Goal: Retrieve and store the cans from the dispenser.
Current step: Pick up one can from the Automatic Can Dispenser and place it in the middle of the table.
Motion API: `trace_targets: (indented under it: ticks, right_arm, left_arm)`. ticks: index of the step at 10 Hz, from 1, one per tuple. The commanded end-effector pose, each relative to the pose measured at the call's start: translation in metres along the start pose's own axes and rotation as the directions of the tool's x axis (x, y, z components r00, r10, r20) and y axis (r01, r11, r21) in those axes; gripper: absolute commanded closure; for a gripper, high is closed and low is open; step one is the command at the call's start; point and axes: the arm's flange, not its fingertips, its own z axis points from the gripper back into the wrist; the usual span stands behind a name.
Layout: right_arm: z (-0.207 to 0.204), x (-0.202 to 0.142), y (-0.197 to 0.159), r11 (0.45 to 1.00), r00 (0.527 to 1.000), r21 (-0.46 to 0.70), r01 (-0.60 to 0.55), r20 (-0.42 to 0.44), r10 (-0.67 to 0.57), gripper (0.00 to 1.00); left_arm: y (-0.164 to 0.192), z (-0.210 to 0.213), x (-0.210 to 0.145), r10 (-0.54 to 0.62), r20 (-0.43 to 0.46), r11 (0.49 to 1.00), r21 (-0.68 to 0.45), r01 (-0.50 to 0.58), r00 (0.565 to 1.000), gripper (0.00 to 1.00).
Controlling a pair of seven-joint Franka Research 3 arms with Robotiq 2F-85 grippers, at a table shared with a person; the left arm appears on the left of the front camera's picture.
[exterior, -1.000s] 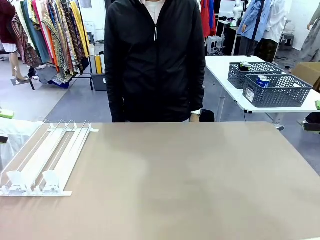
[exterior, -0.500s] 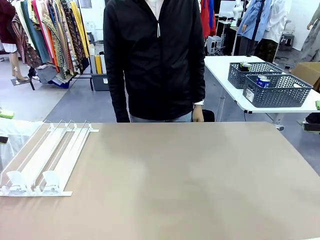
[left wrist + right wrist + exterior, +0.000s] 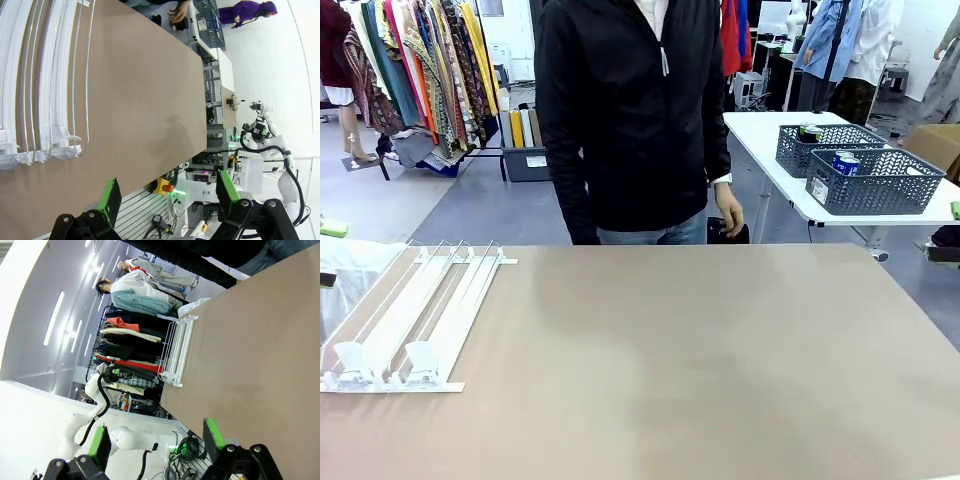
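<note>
Front view: the dispenser (image 3: 415, 315) lies on the counter (image 3: 700, 360) with its lanes bare, stoppers toward the robot's side. A person (image 3: 635, 115) in a black jacket stands at the far edge, one hand (image 3: 728, 215) hanging by the counter's rim. On a white table behind, two baskets (image 3: 865, 165) hold cans (image 3: 845, 161): a blue one in the nearer basket, another can (image 3: 809, 131) in the farther one.

Left wrist view: the left gripper (image 3: 167, 192) is wide open, green pads (image 3: 109, 195) well apart, nothing between them. It hangs off the counter's (image 3: 150, 100) near edge; the dispenser (image 3: 42, 85) lies ahead of its fingers and to the left of them as pictured, well apart from the pads. The baskets (image 3: 207, 25) show far ahead, beyond the counter's other end.

Right wrist view: the right gripper (image 3: 157, 440) is also open and holds nothing, its pads (image 3: 213, 437) spread. The counter (image 3: 260, 350) stretches ahead of it, and the dispenser (image 3: 177, 352) sits far ahead, just above the gap between the fingers in the picture.
</note>
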Motion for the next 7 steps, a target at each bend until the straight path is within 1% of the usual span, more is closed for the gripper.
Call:
trace_targets:
  ticks: [1,7]
  right_arm:
    - [-0.0014,0.0023,0.0036,1.000,1.000,0.018,-0.008,0.013,0.008,0.00]
    - [-0.0014,0.0023,0.0036,1.000,1.000,0.018,-0.008,0.013,0.008,0.00]
  left_arm:
    - [-0.0024,-0.0003,0.0008,-0.006,0.010,1.000,-0.023,0.006,1.000,0.00]
    - [-0.0024,-0.0003,0.0008,-0.006,0.010,1.000,-0.023,0.006,1.000,0.00]
